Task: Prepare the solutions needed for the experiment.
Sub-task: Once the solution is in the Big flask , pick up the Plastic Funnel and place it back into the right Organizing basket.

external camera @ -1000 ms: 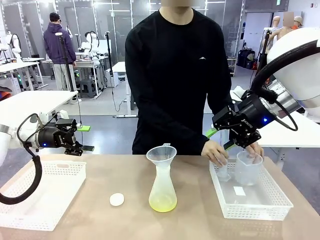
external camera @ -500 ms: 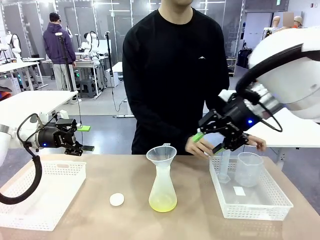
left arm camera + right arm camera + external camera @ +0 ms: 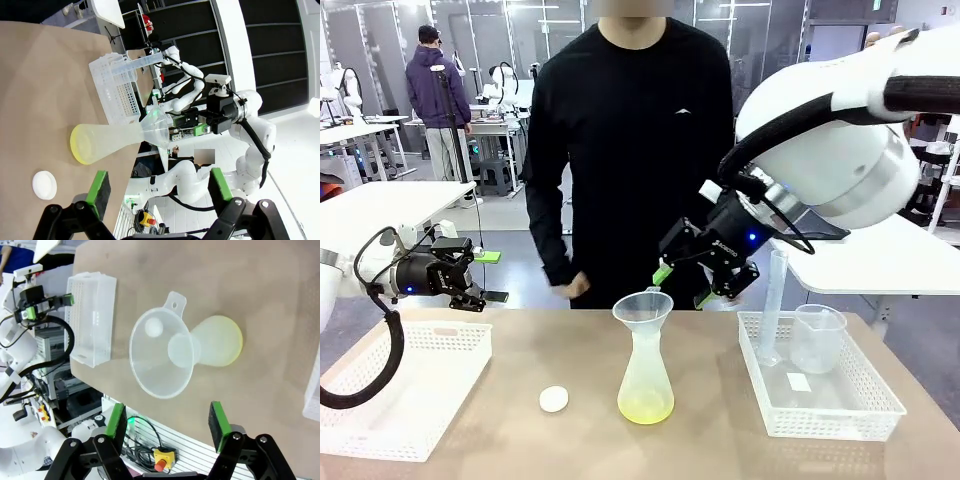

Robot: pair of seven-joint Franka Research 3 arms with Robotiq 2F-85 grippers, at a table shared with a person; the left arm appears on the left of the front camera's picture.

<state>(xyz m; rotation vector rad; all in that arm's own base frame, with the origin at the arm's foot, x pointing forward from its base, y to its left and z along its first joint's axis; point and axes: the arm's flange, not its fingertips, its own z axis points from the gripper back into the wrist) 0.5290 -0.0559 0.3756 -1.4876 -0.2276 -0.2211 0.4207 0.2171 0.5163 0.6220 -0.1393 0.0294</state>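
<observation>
1. Pale yellow-green liquid, the solutions [image 3: 645,407], lies as one shallow layer in the bottom of the flask [image 3: 645,372], which stands upright mid-table. The flask wall is cloudy, so the top of the liquid is a bit fuzzy.
2. One funnel [image 3: 642,308] sits in the flask's mouth.
3. The right gripper [image 3: 684,285] hangs in the air just beside the funnel's rim. Its jaws are apart with nothing between the green pads. From the right wrist view it looks down into the funnel, so most of the flask is covered and only its yellowish base pokes out.
4. The left gripper [image 3: 492,277] hovers over the far side of the left basket [image 3: 380,420] with its jaws spread wide and empty. That arm is cut off at the picture's edge.
5. The right basket [image 3: 830,415] holds one graduated cylinder [image 3: 775,300] and one beaker [image 3: 817,338], both upright. A small white flat scrap [image 3: 799,381] also lies in it, and I can't tell what that is. The cylinder's markings are too small to read.
6. One white disc [image 3: 553,399] lies on the table to the left of the flask, not touching it.
7. The person stands at the far side with one hand [image 3: 576,287] near the table edge. The other forearm is lost behind the right arm.
8. Count: two baskets, two grippers, and one each of flask, funnel, disc, cylinder and beaker.
</observation>
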